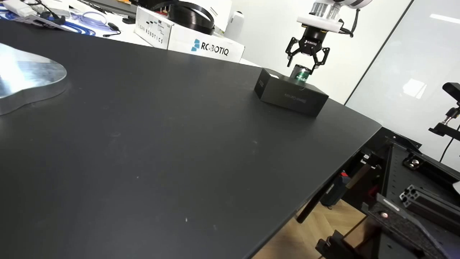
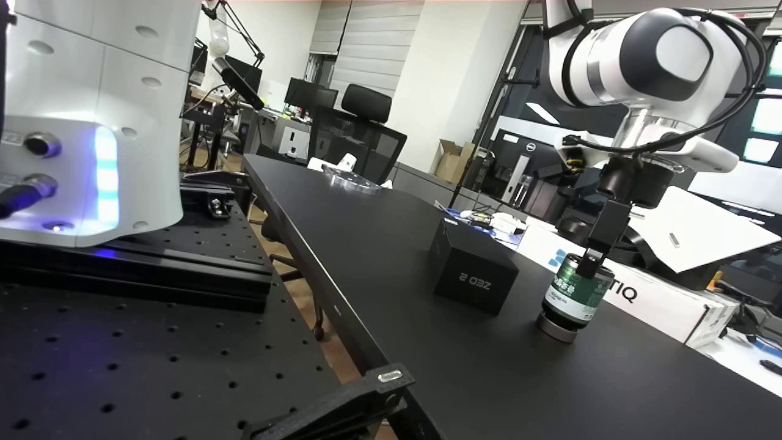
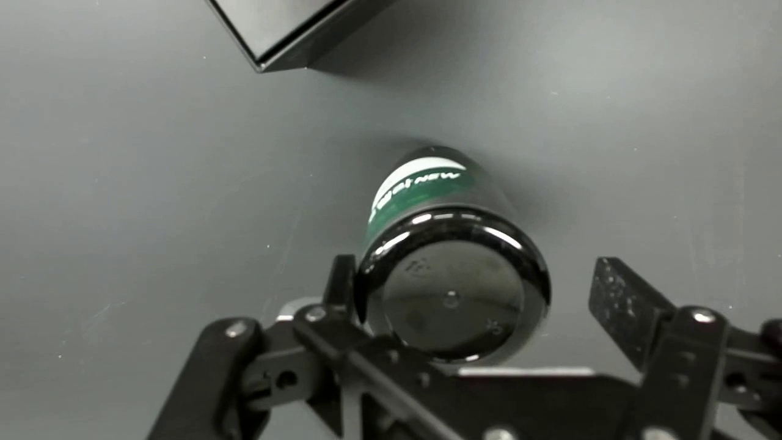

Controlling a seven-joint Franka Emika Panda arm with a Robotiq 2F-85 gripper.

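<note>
A dark jar with a green and white label stands on the black table, its grey cap underneath and its flat base facing up. It shows in both exterior views, the jar [image 1: 301, 75] partly hidden behind a black box and the jar [image 2: 577, 293] in full. From above, my gripper [image 3: 475, 272] has its fingers on either side of the jar [image 3: 452, 293]. The left finger [image 3: 341, 284] is against or very close to the jar's side. A clear gap separates the right finger [image 3: 629, 305] from it. The black box [image 2: 476, 269] sits beside the jar.
A white Robotiq carton [image 1: 205, 45] with a black coiled item on top stands past the table's far edge, near blue cables [image 1: 82, 28]. A shiny rounded piece [image 1: 28, 75] lies on the table. The robot's base [image 2: 91, 91] is on a perforated plate [image 2: 153, 354].
</note>
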